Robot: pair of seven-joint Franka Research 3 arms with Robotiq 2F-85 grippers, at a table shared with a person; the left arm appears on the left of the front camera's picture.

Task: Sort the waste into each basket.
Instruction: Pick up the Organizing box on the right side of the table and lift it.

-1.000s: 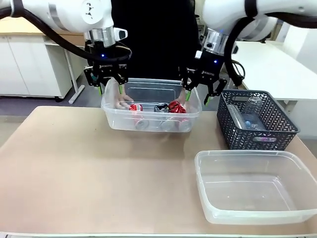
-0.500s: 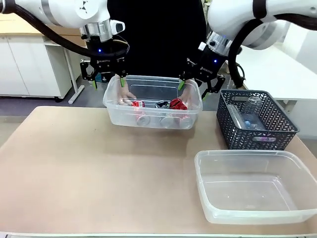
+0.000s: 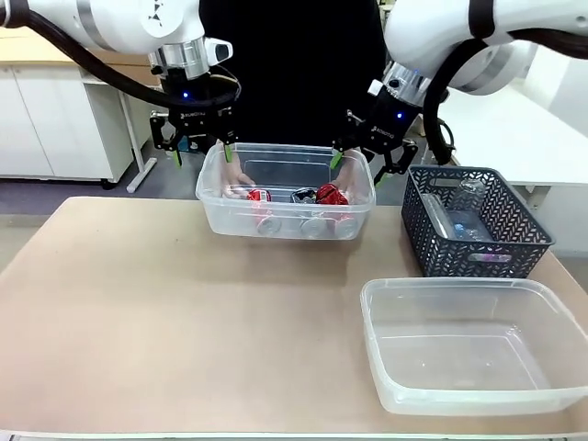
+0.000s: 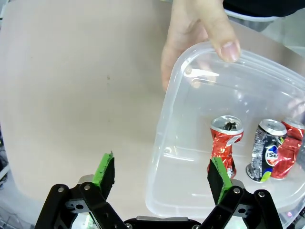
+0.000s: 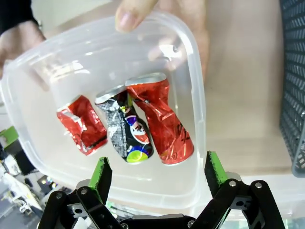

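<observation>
tub (image 3: 459, 363), empty, sits nearest us at the table's right front; lattice basket (image 3: 478, 225) lies just behind it. farther off we see a second tub (image 3: 287, 216) with crushed cans (image 5: 159, 124) inside, a person's hands (image 4: 193, 33) gripping its ends. left gripper (image 3: 200, 152) and right gripper (image 3: 356, 168) hover above it, jaws apart, empty.

Three crushed cans (image 3: 299, 198) lie in the far tub (image 3: 287, 225); to its right the lattice basket (image 3: 478, 223) perhaps holds bottles; a second tub (image 3: 473, 347) lies nearer.
</observation>
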